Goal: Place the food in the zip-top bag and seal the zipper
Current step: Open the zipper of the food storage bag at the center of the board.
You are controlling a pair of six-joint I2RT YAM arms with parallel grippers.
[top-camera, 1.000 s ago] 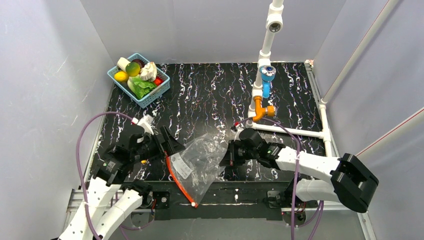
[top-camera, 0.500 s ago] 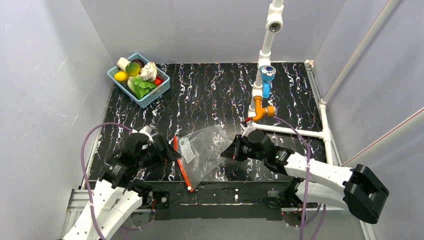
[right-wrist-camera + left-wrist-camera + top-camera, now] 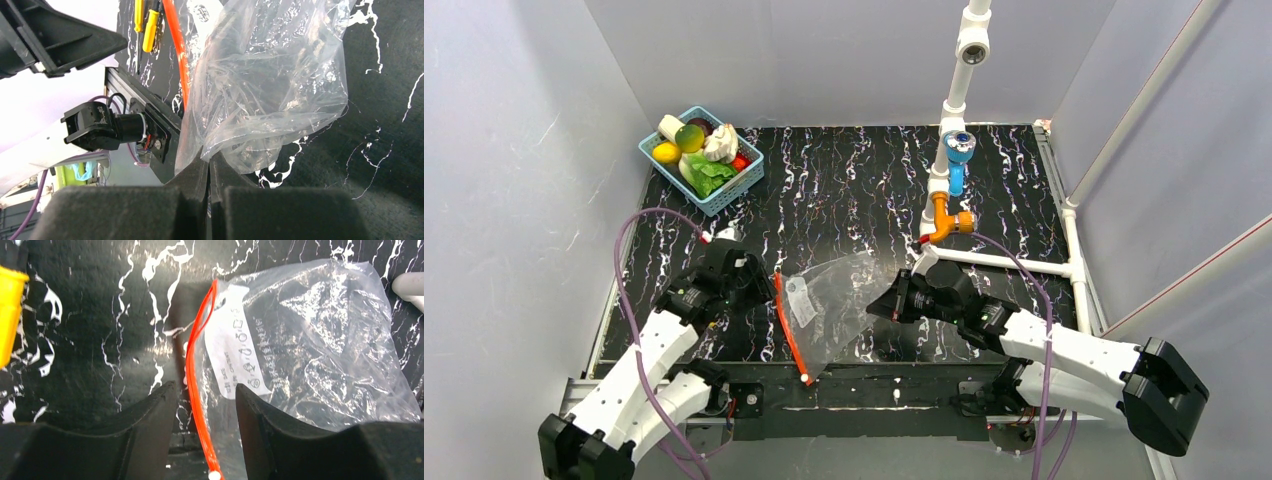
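The clear zip-top bag [image 3: 834, 300] lies crumpled on the black table between both arms, its red zipper [image 3: 788, 325] facing left. My left gripper [image 3: 762, 290] is at the mouth edge. In the left wrist view the zipper [image 3: 196, 385] runs between its fingers [image 3: 150, 425]; the jaws stand apart and neither visibly touches the strip. My right gripper [image 3: 209, 159] is shut on the bag's [image 3: 270, 75] closed end. The food lies in the blue basket [image 3: 724, 203] at the back left: green lettuce [image 3: 709, 178], a yellow-green fruit [image 3: 689, 137] and a white garlic piece [image 3: 719, 147].
A white pipe frame with orange and blue fittings [image 3: 949, 190] stands at the back right. Yellow-handled tools [image 3: 150, 25] lie near the left arm. The bag carries a white label [image 3: 232, 355]. Its lower zipper end reaches the table's front rail [image 3: 864, 385].
The bag has moved back a little but still reaches the front edge. My left gripper has moved up to the zipper and its jaws have narrowed around it. The right gripper stays shut on the bag.
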